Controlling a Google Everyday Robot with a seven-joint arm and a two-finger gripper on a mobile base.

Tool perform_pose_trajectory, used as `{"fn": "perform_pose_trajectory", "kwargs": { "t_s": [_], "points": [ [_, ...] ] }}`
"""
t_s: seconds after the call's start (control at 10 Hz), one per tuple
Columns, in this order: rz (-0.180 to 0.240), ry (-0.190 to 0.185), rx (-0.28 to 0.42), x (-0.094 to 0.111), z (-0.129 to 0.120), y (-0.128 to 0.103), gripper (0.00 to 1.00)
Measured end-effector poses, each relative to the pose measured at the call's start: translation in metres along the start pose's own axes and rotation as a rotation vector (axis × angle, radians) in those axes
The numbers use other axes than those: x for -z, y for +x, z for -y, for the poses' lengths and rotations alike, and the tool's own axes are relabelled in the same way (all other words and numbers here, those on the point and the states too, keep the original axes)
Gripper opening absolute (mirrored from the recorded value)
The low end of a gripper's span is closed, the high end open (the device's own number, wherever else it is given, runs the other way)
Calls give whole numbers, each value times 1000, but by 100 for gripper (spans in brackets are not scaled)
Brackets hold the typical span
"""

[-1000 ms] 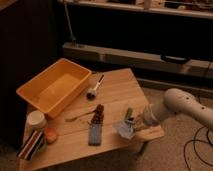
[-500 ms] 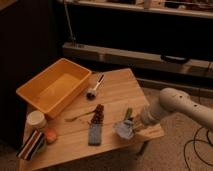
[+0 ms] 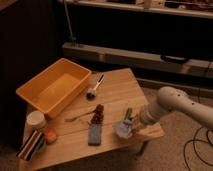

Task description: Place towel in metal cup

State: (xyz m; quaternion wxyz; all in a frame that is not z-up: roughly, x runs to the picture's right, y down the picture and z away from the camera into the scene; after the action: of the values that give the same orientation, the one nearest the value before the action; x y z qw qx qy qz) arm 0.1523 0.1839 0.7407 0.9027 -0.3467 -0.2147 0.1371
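Note:
The towel (image 3: 120, 129) is a small grey-blue crumpled cloth lying on the wooden table (image 3: 115, 92) near its front right edge. My gripper (image 3: 129, 124) is at the end of the white arm (image 3: 170, 103) that reaches in from the right. It is held up off the table, right over the towel and touching it. A greenish piece shows at the gripper's top. The pale, round metal cup (image 3: 35, 121) stands upright at the front left of the table, far from the gripper and the towel.
A yellow bin (image 3: 54, 89) fills the back left. A brown cone-like thing (image 3: 98, 114), a fork (image 3: 77, 117), a grey-blue sponge (image 3: 94, 134) and an orange ball (image 3: 50, 135) lie between towel and cup, with a dish brush farther back and a striped object at the front left corner.
The arm has shifted slightly to the left and settled lower over the towel. The towel has hardly moved.

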Motion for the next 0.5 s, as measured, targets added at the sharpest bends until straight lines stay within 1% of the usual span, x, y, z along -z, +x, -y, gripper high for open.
{"fn": "perform_pose_trajectory", "kwargs": {
  "t_s": [0.1,0.3,0.4,0.5],
  "points": [
    [9,1,-10,2,0,1,38],
    [24,-3,-16,4,0,2,54],
    [36,-8,-20,5,-1,3,65],
    [40,-10,-21,6,-1,2,73]
  ]
}}
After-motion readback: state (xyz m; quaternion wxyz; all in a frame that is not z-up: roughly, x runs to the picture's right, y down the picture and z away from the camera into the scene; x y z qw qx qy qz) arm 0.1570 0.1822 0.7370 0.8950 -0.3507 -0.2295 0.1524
